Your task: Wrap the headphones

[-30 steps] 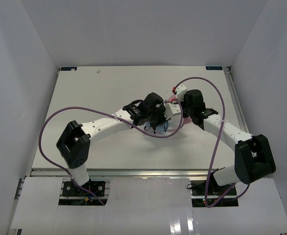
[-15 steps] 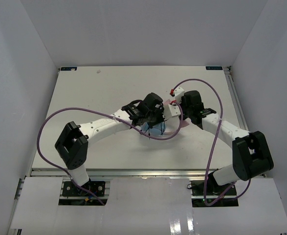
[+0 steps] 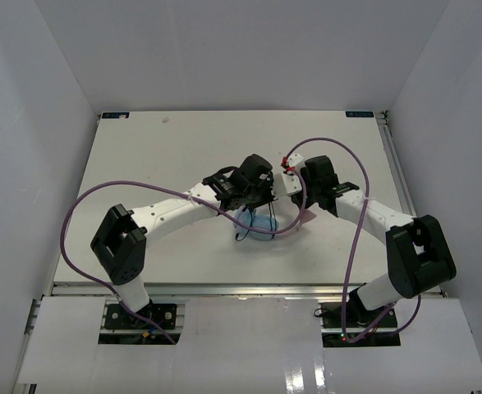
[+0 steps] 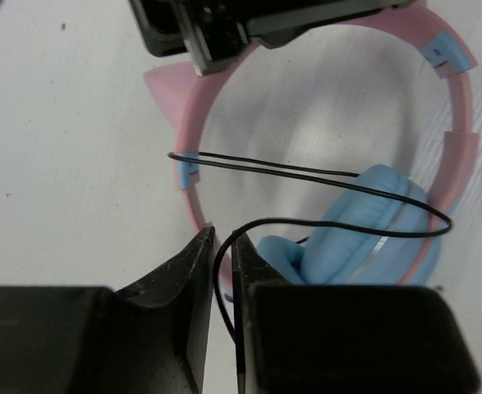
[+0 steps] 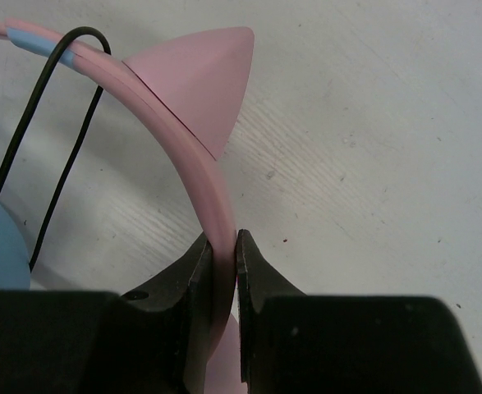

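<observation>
- The headphones (image 3: 255, 222) sit near the middle of the counter (image 3: 167, 148), between the two arms and a little toward the right one.
- The right hand (image 5: 222, 244) is pressed together on the pink headband (image 5: 171, 123). It pinches the band just below a pink ear-shaped flap (image 5: 195, 74) and holds that end of the arch.
- The left hand (image 4: 222, 245) has its jaws only slightly parted. The thin black cord (image 4: 306, 170) runs through the narrow gap and looks loose there, not squeezed.
- In the left wrist view the arch of the band opens toward the left hand. A blue earcup (image 4: 372, 217) lies just beside that hand's fingers, and the right hand grips the top of the arch on the far side.
- The long axis of the headphones therefore runs roughly from one hand to the other. Two strands of cord already cross the arch sideways, from the band's left side over to the earcup.
- The left hand is much nearer the free cord, so any further turn probably falls to it. It would carry the cord across the band while the right hand steadies the frame.
- The risk, as I judge it, is that the cord slips out of so slack a gap.
</observation>
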You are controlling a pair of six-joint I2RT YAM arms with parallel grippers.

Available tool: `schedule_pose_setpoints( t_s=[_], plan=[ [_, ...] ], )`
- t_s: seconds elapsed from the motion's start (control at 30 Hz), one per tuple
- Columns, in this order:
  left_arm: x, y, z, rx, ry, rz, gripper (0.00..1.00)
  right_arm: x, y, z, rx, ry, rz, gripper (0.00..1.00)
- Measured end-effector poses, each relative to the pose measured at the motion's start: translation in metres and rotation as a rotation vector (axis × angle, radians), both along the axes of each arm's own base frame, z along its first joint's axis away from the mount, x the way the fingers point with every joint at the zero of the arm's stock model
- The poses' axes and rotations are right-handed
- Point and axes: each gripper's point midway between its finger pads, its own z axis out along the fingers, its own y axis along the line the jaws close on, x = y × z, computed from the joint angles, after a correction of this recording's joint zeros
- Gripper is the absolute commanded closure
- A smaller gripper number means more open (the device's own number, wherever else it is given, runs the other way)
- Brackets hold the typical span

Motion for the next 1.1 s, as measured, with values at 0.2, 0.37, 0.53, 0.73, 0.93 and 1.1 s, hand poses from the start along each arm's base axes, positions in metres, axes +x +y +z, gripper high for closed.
schedule_pose_setpoints(
  t_s=[0.2,0.37,0.53,0.73,0.93,1.1],
  plan=[
    [0.009,0.003,0.003,0.001,-0.03,0.017,0.74,-0.012,-0.002,-0.011,-0.023,0.045,0.021,0.92],
    [0.014,0.01,-0.005,-0.003,-0.02,0.038,0.74,-0.014,-0.002,-0.013,-0.027,0.054,0.025,0.92],
    [0.015,0.024,-0.033,0.002,0.03,0.07,0.69,-0.016,-0.001,-0.013,-0.022,0.062,0.034,0.92],
    [0.014,0.039,-0.064,0.017,0.101,0.107,0.49,-0.021,-0.001,-0.017,-0.024,0.077,0.044,0.92],
    [0.02,0.043,-0.065,-0.007,0.109,0.134,0.31,-0.028,-0.002,-0.022,-0.024,0.108,0.055,0.92],
    [0.022,0.054,-0.064,-0.009,0.11,0.153,0.28,-0.029,-0.002,-0.022,-0.025,0.109,0.055,0.92]
  ],
)
